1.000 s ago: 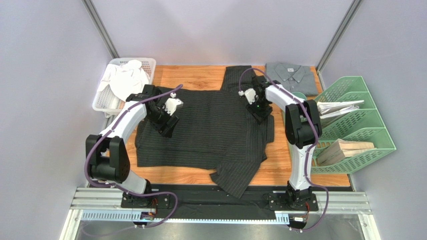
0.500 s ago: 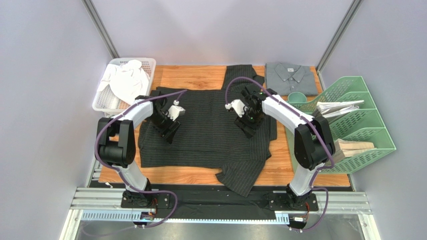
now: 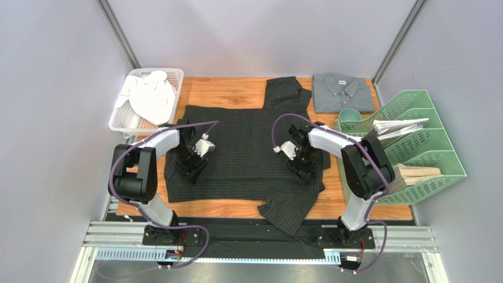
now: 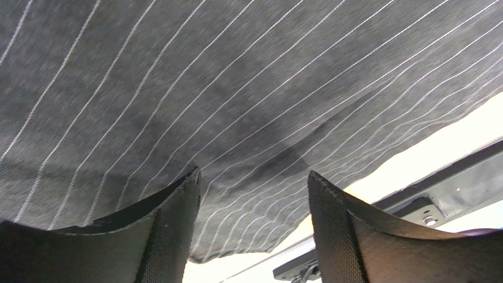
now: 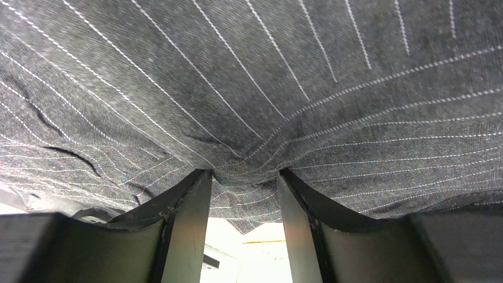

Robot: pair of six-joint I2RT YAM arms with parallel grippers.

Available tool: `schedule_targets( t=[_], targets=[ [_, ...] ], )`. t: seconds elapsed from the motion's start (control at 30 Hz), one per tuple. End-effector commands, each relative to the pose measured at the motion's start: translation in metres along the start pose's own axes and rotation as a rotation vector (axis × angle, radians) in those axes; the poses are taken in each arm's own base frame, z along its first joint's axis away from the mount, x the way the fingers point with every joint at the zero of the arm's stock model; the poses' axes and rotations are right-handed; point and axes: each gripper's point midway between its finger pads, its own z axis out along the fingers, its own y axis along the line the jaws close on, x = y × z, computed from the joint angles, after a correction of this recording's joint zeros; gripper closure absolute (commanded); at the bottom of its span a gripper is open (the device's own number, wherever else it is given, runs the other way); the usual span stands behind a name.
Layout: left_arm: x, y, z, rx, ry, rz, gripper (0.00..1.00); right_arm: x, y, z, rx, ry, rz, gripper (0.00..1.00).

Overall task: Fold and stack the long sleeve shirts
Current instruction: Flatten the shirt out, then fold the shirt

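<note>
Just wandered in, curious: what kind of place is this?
Probably a robotics test booth, not a home: plain grey partition walls, two robot arms bolted to a metal rail, a pinstriped shirt spread on a wooden table.

The setting is a robotics laboratory test cell rather than a home or shop. Plain pale grey walls (image 3: 260, 35) close off the top, left and right of the overhead view, bare metal struts (image 3: 118, 32) run up at both upper corners, and two cabled robot arms, the left arm (image 3: 141, 171) and the right arm (image 3: 360, 171), are bolted to an aluminium rail (image 3: 265, 247) along the bottom edge. The wooden table (image 3: 224, 91) carries staged items: a white basket (image 3: 121, 118) at upper left, a green file rack (image 3: 437, 147) at right, and a black pinstriped shirt (image 3: 248, 147) spread at centre.
</note>
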Motion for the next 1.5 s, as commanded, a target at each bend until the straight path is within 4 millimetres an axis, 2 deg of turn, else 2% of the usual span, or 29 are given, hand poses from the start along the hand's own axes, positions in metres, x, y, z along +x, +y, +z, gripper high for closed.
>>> schedule_targets(
  t=[0.0, 0.07, 0.13, 0.2, 0.23, 0.27, 0.33, 0.37, 0.47, 0.6, 0.7, 0.8, 0.83, 0.9, 0.93, 0.97, 1.07, 1.1, 1.13, 1.2, 1.23, 1.27, 1.3, 1.33, 1.37, 1.4, 1.43, 1.47],
  targets=[
    [0.010, -0.003, -0.007, 0.016, 0.025, 0.020, 0.29, 0.017, -0.021, 0.004, 0.064, 0.050, -0.014, 0.50],
    [0.009, -0.016, -0.014, 0.076, -0.001, 0.048, 0.30, 0.021, -0.014, -0.001, 0.047, 0.045, -0.026, 0.50],
    [0.011, -0.019, -0.021, 0.076, -0.003, 0.073, 0.30, 0.026, -0.003, -0.009, 0.016, 0.055, -0.052, 0.49],
    [0.000, -0.023, -0.039, 0.057, -0.081, 0.088, 0.29, 0.019, 0.008, -0.030, -0.003, -0.010, -0.070, 0.46],
    [-0.008, -0.022, -0.047, 0.040, -0.122, 0.084, 0.28, 0.014, 0.011, -0.039, -0.002, -0.045, -0.062, 0.46],
    [-0.025, -0.020, -0.062, 0.012, -0.207, 0.092, 0.26, 0.002, 0.012, -0.057, 0.003, -0.108, -0.060, 0.46],
    [-0.042, -0.018, -0.076, -0.016, -0.285, 0.064, 0.25, -0.009, 0.014, -0.069, -0.005, -0.158, -0.042, 0.46],
    [-0.058, -0.008, -0.084, -0.056, -0.338, 0.064, 0.25, -0.013, 0.014, -0.073, -0.002, -0.174, -0.037, 0.47],
    [-0.084, 0.013, -0.088, -0.101, -0.372, 0.024, 0.25, -0.023, 0.009, -0.071, 0.003, -0.174, -0.023, 0.51],
    [-0.098, 0.030, -0.071, -0.080, -0.325, -0.016, 0.29, -0.028, 0.011, -0.050, -0.036, -0.137, -0.010, 0.54],
    [-0.094, 0.036, -0.052, -0.074, -0.273, -0.028, 0.32, -0.026, 0.016, -0.030, -0.062, -0.091, -0.015, 0.55],
    [-0.077, 0.037, -0.033, -0.070, -0.202, -0.031, 0.35, -0.011, 0.024, -0.009, -0.082, -0.025, -0.025, 0.56],
    [-0.066, 0.033, -0.025, -0.064, -0.172, -0.032, 0.37, -0.001, 0.030, -0.002, -0.098, 0.006, -0.026, 0.56],
    [-0.055, 0.028, -0.019, -0.053, -0.151, -0.023, 0.39, 0.007, 0.041, 0.003, -0.115, 0.031, -0.044, 0.56],
    [-0.043, 0.022, -0.013, -0.044, -0.128, -0.023, 0.39, 0.011, 0.046, 0.006, -0.124, 0.040, -0.052, 0.56],
    [-0.037, 0.019, -0.011, -0.042, -0.119, -0.023, 0.40, 0.021, 0.054, 0.009, -0.133, 0.063, -0.062, 0.57],
    [-0.013, 0.007, -0.006, -0.027, -0.073, -0.002, 0.41, 0.034, 0.067, 0.009, -0.154, 0.075, -0.092, 0.57],
    [-0.009, 0.005, -0.008, -0.026, -0.068, 0.020, 0.41, 0.033, 0.065, 0.005, -0.142, 0.068, -0.099, 0.57],
    [-0.005, 0.000, -0.013, -0.021, -0.069, 0.025, 0.42, 0.030, 0.064, 0.000, -0.138, 0.050, -0.103, 0.57],
    [-0.008, -0.003, -0.025, -0.018, -0.093, 0.064, 0.40, 0.011, 0.058, -0.030, -0.119, -0.045, -0.107, 0.54],
    [-0.023, -0.010, -0.044, 0.002, -0.171, 0.085, 0.39, 0.004, 0.056, -0.042, -0.120, -0.082, -0.099, 0.53],
    [-0.032, -0.013, -0.056, 0.005, -0.218, 0.104, 0.37, -0.007, 0.046, -0.058, -0.103, -0.141, -0.077, 0.50],
    [-0.047, -0.022, -0.072, 0.035, -0.302, 0.145, 0.31, -0.030, 0.033, -0.084, -0.065, -0.235, -0.074, 0.48],
    [-0.067, -0.019, -0.098, 0.005, -0.382, 0.190, 0.27, -0.043, 0.022, -0.100, -0.043, -0.295, -0.060, 0.46],
    [-0.080, -0.017, -0.112, -0.017, -0.439, 0.202, 0.23, -0.051, 0.003, -0.113, -0.012, -0.341, -0.013, 0.45],
    [-0.101, -0.014, -0.135, -0.049, -0.523, 0.227, 0.10, -0.072, -0.018, -0.136, 0.032, -0.412, 0.012, 0.44],
    [-0.118, -0.008, -0.147, -0.072, -0.585, 0.242, 0.04, -0.084, -0.033, -0.147, 0.047, -0.466, 0.035, 0.43],
    [-0.131, -0.006, -0.157, -0.078, -0.625, 0.255, 0.01, -0.088, -0.055, -0.156, 0.060, -0.501, 0.120, 0.41]
  ],
)
